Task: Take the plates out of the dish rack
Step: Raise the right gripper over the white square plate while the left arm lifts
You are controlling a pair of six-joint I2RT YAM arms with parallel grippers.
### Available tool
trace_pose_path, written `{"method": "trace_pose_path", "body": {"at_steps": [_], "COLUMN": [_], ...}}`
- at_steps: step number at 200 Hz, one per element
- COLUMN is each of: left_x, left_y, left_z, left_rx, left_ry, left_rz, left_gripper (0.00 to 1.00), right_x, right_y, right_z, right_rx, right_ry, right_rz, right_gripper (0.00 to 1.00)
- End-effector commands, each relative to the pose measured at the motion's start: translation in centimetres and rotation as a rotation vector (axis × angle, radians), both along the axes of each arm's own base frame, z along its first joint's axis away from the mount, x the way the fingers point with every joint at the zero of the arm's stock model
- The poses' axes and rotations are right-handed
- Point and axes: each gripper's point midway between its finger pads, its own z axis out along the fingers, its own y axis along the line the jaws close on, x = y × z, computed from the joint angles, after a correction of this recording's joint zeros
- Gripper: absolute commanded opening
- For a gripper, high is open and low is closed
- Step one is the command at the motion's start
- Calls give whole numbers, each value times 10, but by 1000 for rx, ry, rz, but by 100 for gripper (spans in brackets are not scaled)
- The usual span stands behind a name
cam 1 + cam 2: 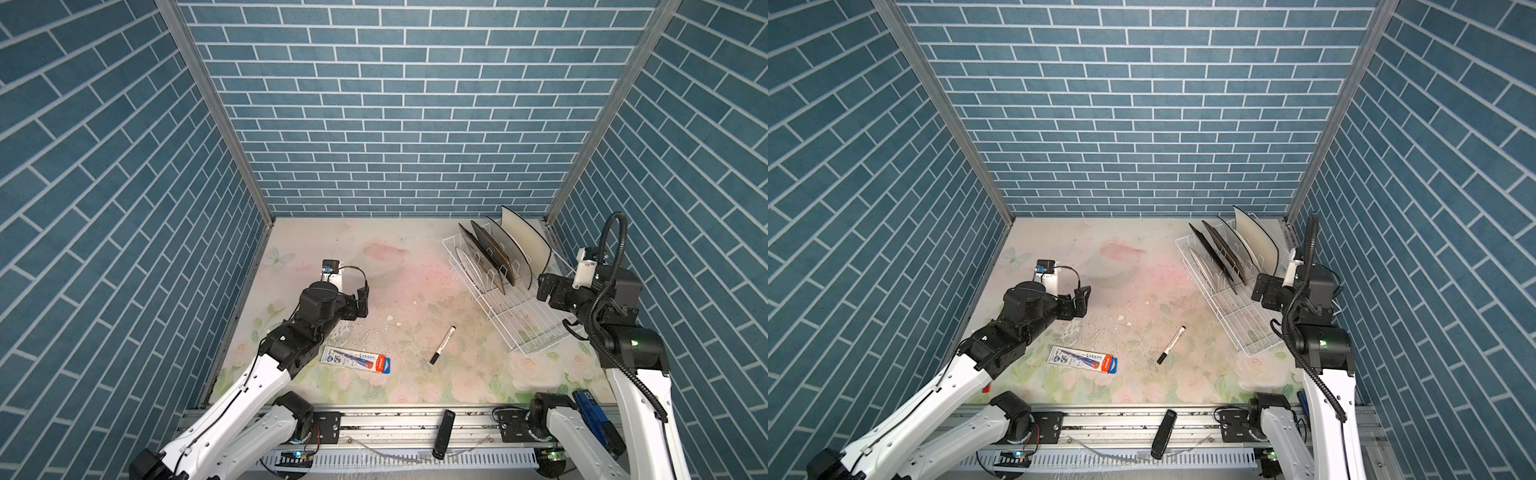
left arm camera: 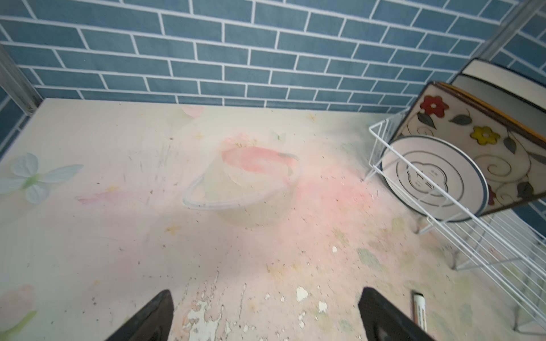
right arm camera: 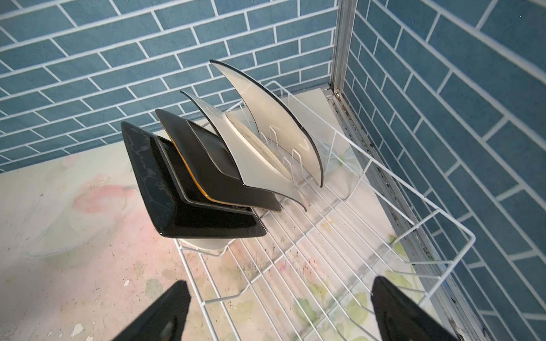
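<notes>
The white wire dish rack [image 1: 524, 328] [image 1: 1241, 320] stands at the back right of the table. Several plates stand upright in its far end. In the right wrist view a glossy black plate [image 3: 153, 189] is outermost, then a dark one with an orange edge [image 3: 206, 159], a white one [image 3: 245, 153] and a white black-rimmed one [image 3: 277, 118]. The left wrist view shows the floral plate [image 2: 472, 138] and a small round plate [image 2: 428, 180] in front of it. My right gripper [image 1: 548, 286] [image 3: 280, 289] hangs open over the rack's bare near end. My left gripper [image 1: 361, 301] [image 2: 266, 295] is open above the table.
A black-and-white marker [image 1: 443, 345] and a flat blue-and-red packet [image 1: 356, 360] lie on the floral tabletop. A faded print shows mid-table beyond the left gripper. Blue brick walls close in three sides. A black bar [image 1: 443, 434] rests on the front rail.
</notes>
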Motion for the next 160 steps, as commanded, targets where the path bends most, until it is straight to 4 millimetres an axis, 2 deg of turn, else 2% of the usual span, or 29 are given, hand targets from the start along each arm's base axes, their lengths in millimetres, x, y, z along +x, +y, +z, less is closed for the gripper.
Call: {"method": "trace_pose_path", "body": {"at_steps": [1, 25, 42, 64, 90, 120, 160], "left_x": [-7, 3, 17, 32, 38, 39, 34], "left_y": [-13, -33, -61, -95, -127, -132, -131], "left_z": [-4, 9, 27, 49, 53, 52, 61], "left_rx": [22, 0, -72, -78, -80, -33, 9], "left_ry": [77, 57, 8, -42, -68, -82, -105], "left_rz": [-28, -31, -68, -128, -232, -265, -312], "left_gripper": [100, 100, 100, 100, 100, 100, 100], "right_x": [-11, 1, 14, 34, 52, 64, 81], "right_y": [1, 0, 0, 5, 10, 2, -5], "right_z": [-5, 4, 12, 21, 21, 15, 15], "right_rx": [-14, -70, -103, -112, -126, -207, -329], "right_ry": [121, 118, 95, 75, 98, 143, 142], "right_rz": [21, 55, 80, 122, 171, 189, 245], "right_gripper": [97, 97, 97, 97, 97, 97, 91]}}
